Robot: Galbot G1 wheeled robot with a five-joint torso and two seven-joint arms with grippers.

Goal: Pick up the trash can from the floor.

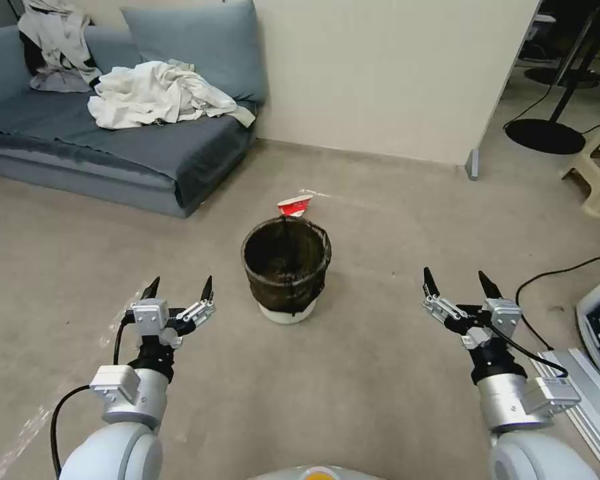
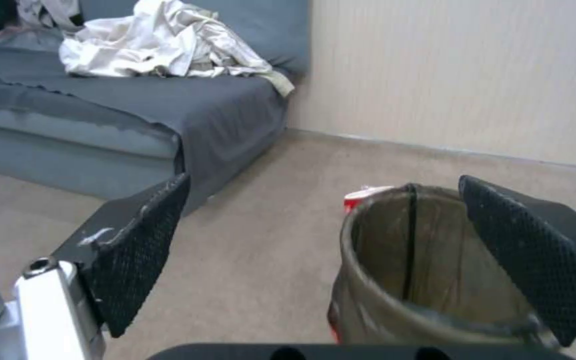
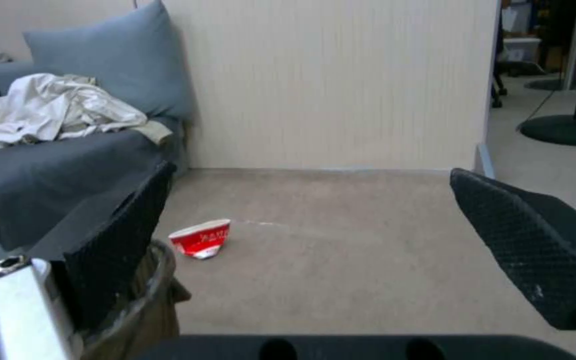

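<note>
The trash can (image 1: 286,269) is a small round white bin lined with a dark bag folded over its rim, standing upright on the beige floor (image 1: 380,373) straight ahead of me. My left gripper (image 1: 179,288) hovers open to its left and a little nearer to me. My right gripper (image 1: 461,284) hovers open to its right, farther from the bin. Both hold nothing. In the left wrist view the trash can (image 2: 401,280) sits partly behind one finger pad (image 2: 528,255). In the right wrist view the bag's rim (image 3: 151,295) peeks out beside one pad (image 3: 111,255).
A crushed red paper cup (image 1: 294,205) lies on the floor just behind the bin. A blue-grey sofa (image 1: 113,143) with white clothes (image 1: 157,93) stands at the far left, against a beige wall (image 1: 380,73). A black cable (image 1: 567,273), a beige stool (image 1: 597,173) and equipment sit at the right.
</note>
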